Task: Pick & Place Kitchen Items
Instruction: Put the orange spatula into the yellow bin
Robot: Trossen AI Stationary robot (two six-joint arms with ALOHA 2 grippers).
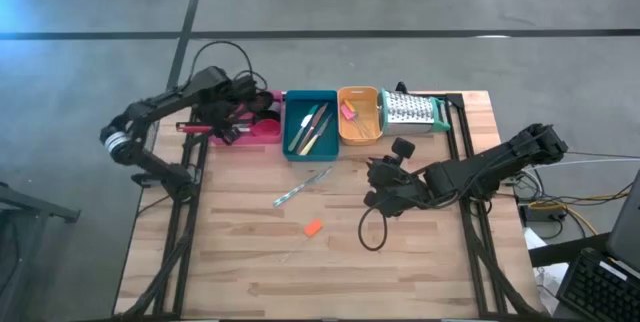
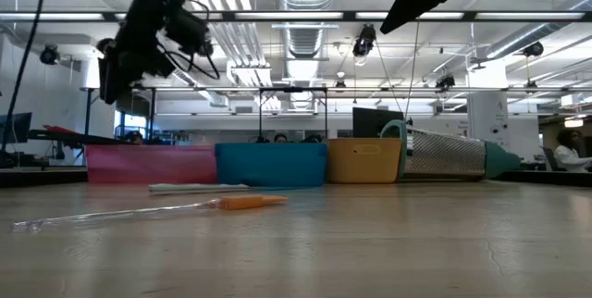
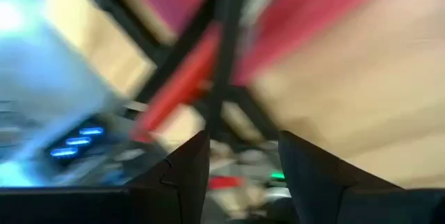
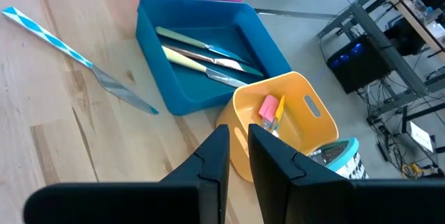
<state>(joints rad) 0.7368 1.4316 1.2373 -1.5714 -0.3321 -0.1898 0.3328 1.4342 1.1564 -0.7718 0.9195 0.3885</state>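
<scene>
Most of the kitchen items were already sorted when we looked: thin knives (image 4: pixel 208 56) lay in the teal tray (image 1: pixel 310 152), small pink and orange pieces (image 4: pixel 270 110) sat in the orange tray (image 1: pixel 358 134) beside it, and dark utensils (image 1: pixel 232 122) rested in the pink tray (image 1: pixel 268 130) on its other side. Still loose on the table (image 1: pixel 240 262), in front of the teal tray, were a blue-striped spatula (image 1: pixel 302 186) and an orange piece (image 1: pixel 313 227). A grater (image 1: pixel 412 111) lay beyond the orange tray. Our left gripper (image 3: pixel 243 168) hovered over the pink tray, fingers parted and empty. Our right gripper (image 4: pixel 238 156) stood near the orange tray, fingers nearly closed on nothing.
</scene>
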